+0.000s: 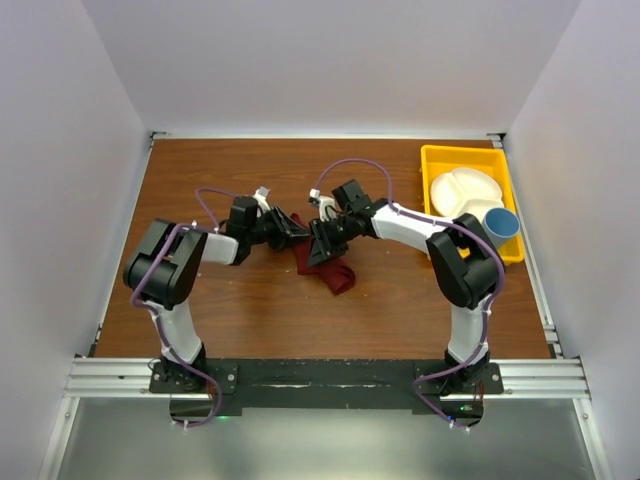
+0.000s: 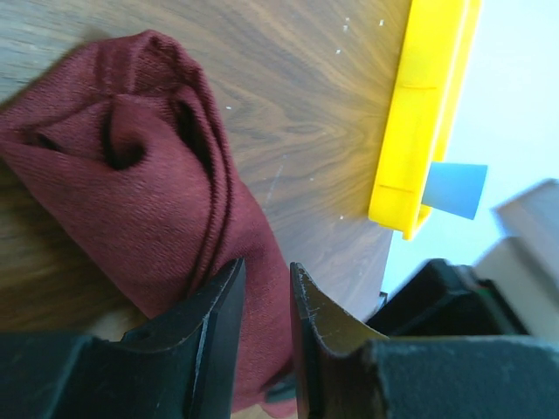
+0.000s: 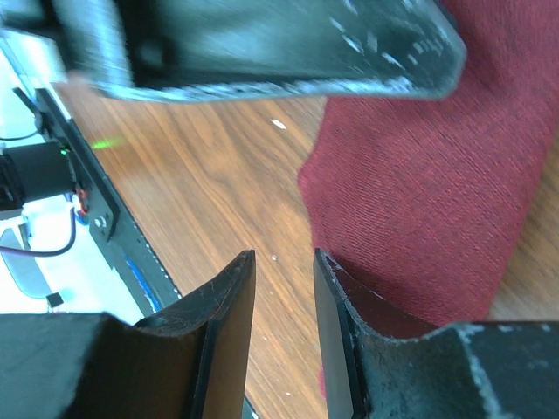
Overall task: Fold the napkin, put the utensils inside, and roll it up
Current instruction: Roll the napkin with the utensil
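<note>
The maroon napkin [image 1: 328, 268] lies as a rolled bundle on the wooden table, mid-centre. In the left wrist view the napkin [image 2: 131, 175] shows its rolled end with folds. No utensils show in any view. My left gripper [image 1: 296, 236] hovers at the roll's far end. Its jaws [image 2: 266, 279] stand a narrow gap apart over the cloth, with no cloth pinched. My right gripper [image 1: 318, 248] is just beside it. Its jaws [image 3: 284, 262] are slightly apart over bare table, and one finger [image 3: 367, 323] overlaps the edge of the napkin [image 3: 437, 192].
A yellow bin [image 1: 440, 160] at the back right holds a white divided plate [image 1: 462, 192] and a blue cup [image 1: 502, 222]. The bin [image 2: 428, 105] and cup [image 2: 458, 189] also show in the left wrist view. The two grippers are very close together.
</note>
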Robot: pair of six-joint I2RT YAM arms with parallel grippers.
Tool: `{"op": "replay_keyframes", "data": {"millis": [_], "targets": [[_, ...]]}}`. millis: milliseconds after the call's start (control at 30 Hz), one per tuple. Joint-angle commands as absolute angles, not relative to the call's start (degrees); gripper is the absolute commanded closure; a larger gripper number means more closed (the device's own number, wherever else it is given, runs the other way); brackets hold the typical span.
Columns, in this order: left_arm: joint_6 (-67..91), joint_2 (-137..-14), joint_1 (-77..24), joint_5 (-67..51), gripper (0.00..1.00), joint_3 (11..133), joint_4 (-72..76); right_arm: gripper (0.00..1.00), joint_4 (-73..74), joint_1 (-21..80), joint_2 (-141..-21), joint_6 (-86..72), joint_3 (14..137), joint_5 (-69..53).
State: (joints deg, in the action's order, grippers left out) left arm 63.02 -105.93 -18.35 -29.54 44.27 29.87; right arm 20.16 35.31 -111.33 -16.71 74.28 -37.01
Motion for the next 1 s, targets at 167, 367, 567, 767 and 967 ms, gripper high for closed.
{"op": "replay_keyframes", "data": {"millis": [167,367,567,767,967], "targets": [[60.6,-107.1,-17.2,-28.8,0.68,45.2,30.6,0.65,20.8,33.2,-110.1,-15.3,75.3,-36.6],[60.1,-108.5,-16.3,-29.7,0.68,45.1,31.2,0.66,16.4,33.1,-108.8,-15.5,65.7,-35.4],[60.5,-106.9,-15.8,-31.6,0.68,45.9,31.6,0.67,17.5,33.2,-107.2,-14.9,65.5,-35.2],[62.5,-103.1,-14.9,-33.0,0.67,49.3,30.9,0.67,20.1,33.2,-104.2,-15.6,69.4,-37.0],[62.4,-105.1,-13.6,-32.6,0.67,50.3,30.8,0.66,21.6,32.7,-102.4,-14.9,70.4,-35.6]]}}
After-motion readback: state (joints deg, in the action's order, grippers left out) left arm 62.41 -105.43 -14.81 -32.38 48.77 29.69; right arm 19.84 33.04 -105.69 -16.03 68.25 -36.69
